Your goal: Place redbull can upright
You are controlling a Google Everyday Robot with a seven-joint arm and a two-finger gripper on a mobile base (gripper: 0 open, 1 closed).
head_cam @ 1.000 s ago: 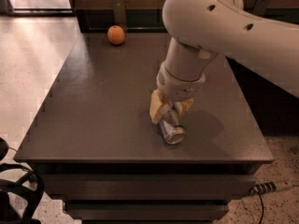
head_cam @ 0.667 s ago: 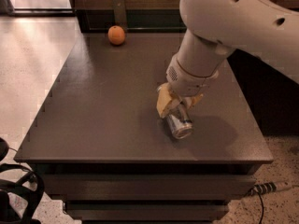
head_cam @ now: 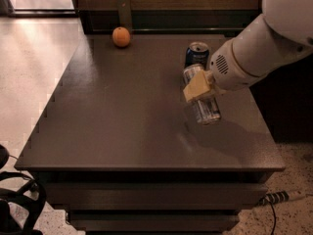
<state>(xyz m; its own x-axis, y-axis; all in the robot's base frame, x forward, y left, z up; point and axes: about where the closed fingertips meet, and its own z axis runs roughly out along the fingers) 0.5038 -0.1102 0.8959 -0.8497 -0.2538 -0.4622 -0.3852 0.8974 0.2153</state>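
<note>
The redbull can (head_cam: 207, 110) is a slim silver-grey can with dark bluish markings. My gripper (head_cam: 199, 89) is shut on it around its upper half, with a yellow finger pad (head_cam: 196, 86) across its front. The can is tilted, with its silver top (head_cam: 192, 71) up and toward the back and its lower end toward the front right. It looks held a little above the dark table (head_cam: 122, 111), right of the middle. The big white arm (head_cam: 264, 43) reaches in from the upper right.
A shorter dark blue can (head_cam: 197, 53) stands upright just behind the gripper. An orange (head_cam: 121, 36) lies at the back left, near a thin upright post (head_cam: 124, 13). The table's right edge (head_cam: 266, 126) is close to the held can. Light floor is on the left.
The can lay low on the table in the gripper; now it is raised and turned closer to upright. The arm has swung right and back, uncovering the blue can.
</note>
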